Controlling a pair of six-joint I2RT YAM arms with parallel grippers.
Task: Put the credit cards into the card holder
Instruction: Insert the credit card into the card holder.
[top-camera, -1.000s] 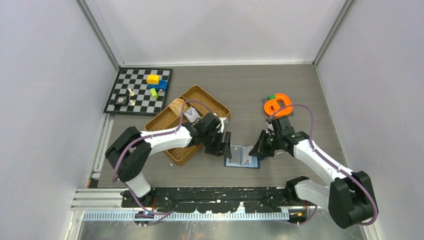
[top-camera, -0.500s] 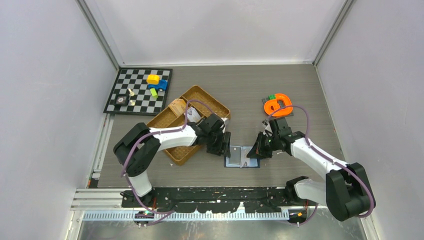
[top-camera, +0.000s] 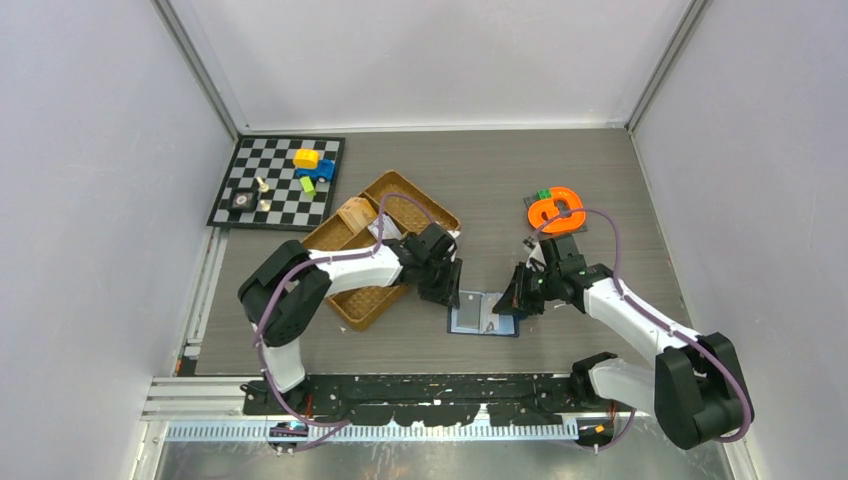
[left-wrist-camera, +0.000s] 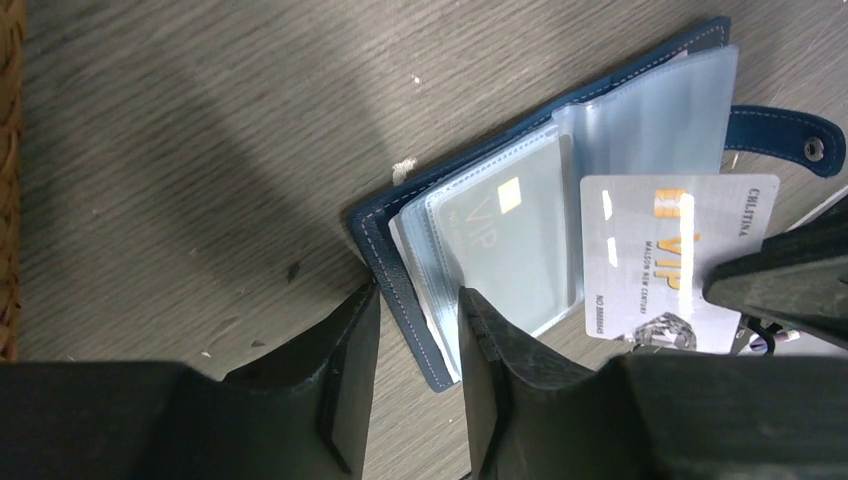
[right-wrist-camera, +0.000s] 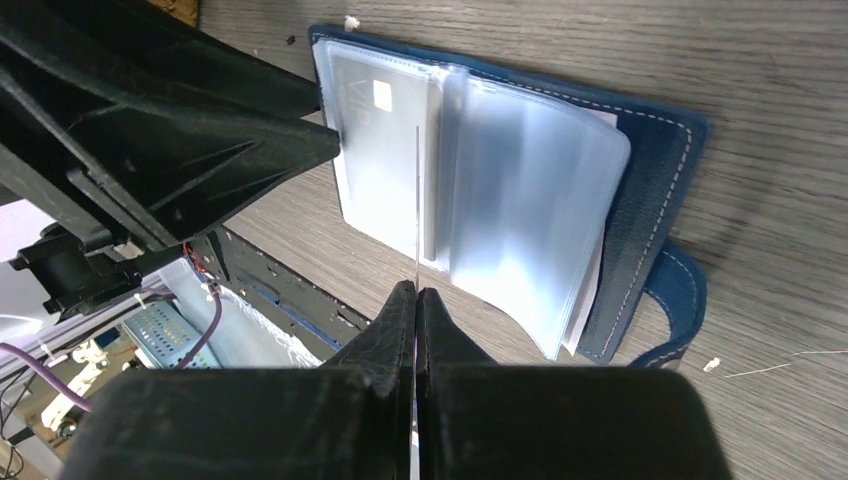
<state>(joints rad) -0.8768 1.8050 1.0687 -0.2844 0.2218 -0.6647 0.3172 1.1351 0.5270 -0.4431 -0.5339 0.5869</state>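
The card holder (top-camera: 483, 316) lies open on the table, a navy cover with clear sleeves (left-wrist-camera: 655, 110) and a snap tab (left-wrist-camera: 790, 140). One credit card (left-wrist-camera: 510, 240) sits in a left sleeve and also shows in the right wrist view (right-wrist-camera: 380, 150). My left gripper (left-wrist-camera: 417, 293) is open with its jaws astride the holder's left edge, one finger (left-wrist-camera: 490, 350) on the sleeves. My right gripper (right-wrist-camera: 416, 292) is shut on a pale VIP credit card (left-wrist-camera: 670, 250). That card shows edge-on (right-wrist-camera: 416, 200) over the open sleeves. In the top view the grippers flank the holder, left (top-camera: 446, 287) and right (top-camera: 514, 299).
A woven brown divided tray (top-camera: 400, 190) stands just left of the left gripper, with its rim in the left wrist view (left-wrist-camera: 8, 120). A chessboard (top-camera: 250, 165) with toys lies at the back left. An orange ring-shaped toy (top-camera: 556, 211) lies behind the right arm.
The left gripper has closed in a little on the open holder. The left arm's elbow has swung right. The right gripper still holds the card.
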